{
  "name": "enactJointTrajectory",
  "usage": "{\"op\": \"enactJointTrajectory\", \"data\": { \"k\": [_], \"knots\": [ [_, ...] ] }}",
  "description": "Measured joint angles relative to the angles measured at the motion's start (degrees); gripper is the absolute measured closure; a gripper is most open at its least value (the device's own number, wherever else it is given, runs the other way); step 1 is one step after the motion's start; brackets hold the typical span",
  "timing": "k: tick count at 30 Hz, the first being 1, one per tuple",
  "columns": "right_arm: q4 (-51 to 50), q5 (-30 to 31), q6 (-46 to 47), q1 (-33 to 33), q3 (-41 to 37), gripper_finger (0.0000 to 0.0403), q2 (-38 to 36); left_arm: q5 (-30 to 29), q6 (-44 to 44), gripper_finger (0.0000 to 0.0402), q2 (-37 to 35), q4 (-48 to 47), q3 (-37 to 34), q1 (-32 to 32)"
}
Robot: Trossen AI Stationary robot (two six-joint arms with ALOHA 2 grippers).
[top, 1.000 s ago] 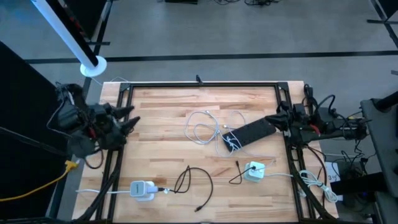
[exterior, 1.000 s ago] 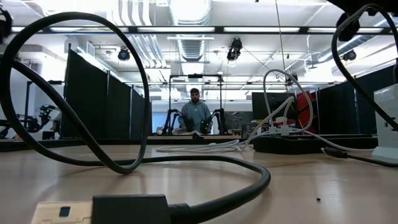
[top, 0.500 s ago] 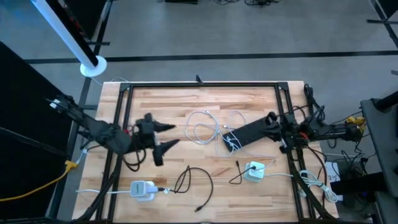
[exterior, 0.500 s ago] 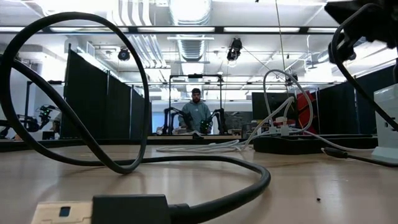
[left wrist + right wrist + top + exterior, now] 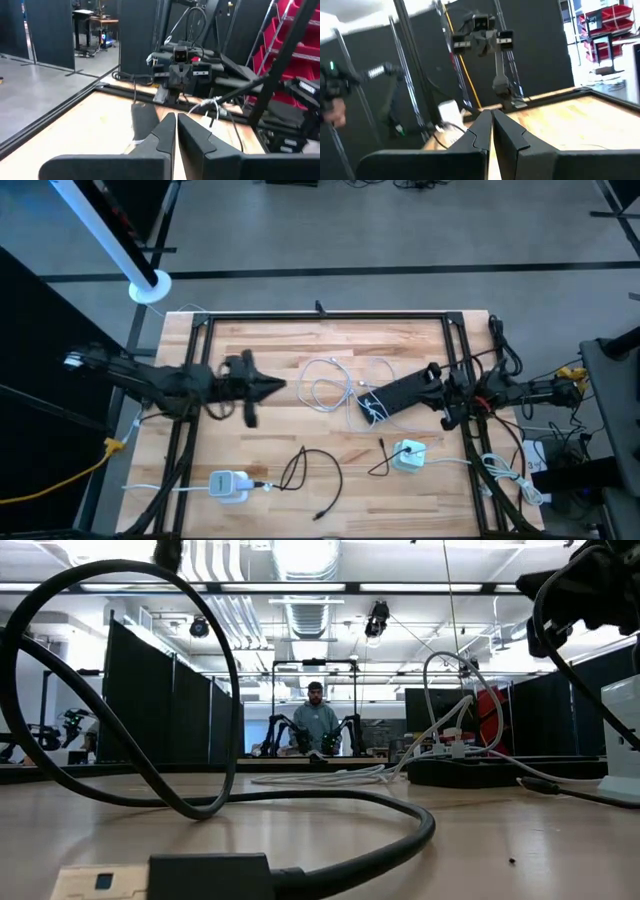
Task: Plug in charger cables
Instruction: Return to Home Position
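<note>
1. Lying looped near the desk's (image 5: 250,340) front edge between two white chargers (image 5: 230,485), the black cable (image 5: 300,470) has one plug free; the white cable (image 5: 325,385) sits coiled mid-desk.
2. More plugging looks left, I'd say.
3. Both pinched together and empty: left gripper (image 5: 176,117) inside the left edge, right gripper (image 5: 491,112) at the right edge.

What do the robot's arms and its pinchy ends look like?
Both the left arm and the right arm are black and skinny, built of jointed tubes, with black wiring looping along them. Each arm ends in a pair of dark grey jaws, flat and wedge-shaped, narrowing to a point like a beak. No markings show on the jaws.
</note>
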Motion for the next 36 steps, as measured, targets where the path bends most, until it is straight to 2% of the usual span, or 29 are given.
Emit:
{"op": "enactJointTrajectory", "data": {
  "k": [3, 7, 10, 19, 22, 26, 30, 34, 36],
  "knots": [
    [-1.7, 0.0, -1.1, 0.0, 0.0, 0.0403, 0.0, 0.1, -1.0, 0.0401, -9.2, -7.8, -3.1, -0.1],
    [-2.4, 0.0, -0.1, 0.0, 0.0, 0.0403, 0.0, 4.3, -1.6, 0.0401, -18.8, -13.9, -7.4, -0.2],
    [-2.4, 0.0, -0.1, 0.0, 0.0, 0.0403, 0.0, 8.4, -0.1, 0.0401, -25.2, -13.8, -11.3, -0.2],
    [-2.3, 0.0, -0.1, 0.0, 0.0, 0.0403, 0.0, 8.6, 4.1, 0.0401, -39.5, -13.1, -21.0, 0.0],
    [-2.3, 0.0, -0.1, 0.0, 0.0, 0.0403, 0.1, 9.6, 4.4, 0.0402, -39.3, -13.4, -21.8, 0.0],
    [-3.0, 0.0, -0.1, 0.0, 0.0, 0.0403, 0.4, 14.6, 4.3, 0.0402, -39.4, -11.6, -22.6, 0.0],
    [-3.4, 0.0, -0.1, 0.0, 0.0, 0.0403, 0.8, 20.1, 4.9, 0.0402, -39.4, -2.6, -27.1, 0.0],
    [-3.6, 0.0, -0.1, 0.0, 0.0, 0.0403, 0.9, 20.4, 5.2, 0.0402, -39.3, 8.9, -34.7, 0.2],
    [-3.7, 0.0, -0.1, 0.0, 0.0, 0.0403, 1.1, 19.2, 5.5, 0.0401, -39.2, 6.2, -34.3, 0.6]
  ]
}}
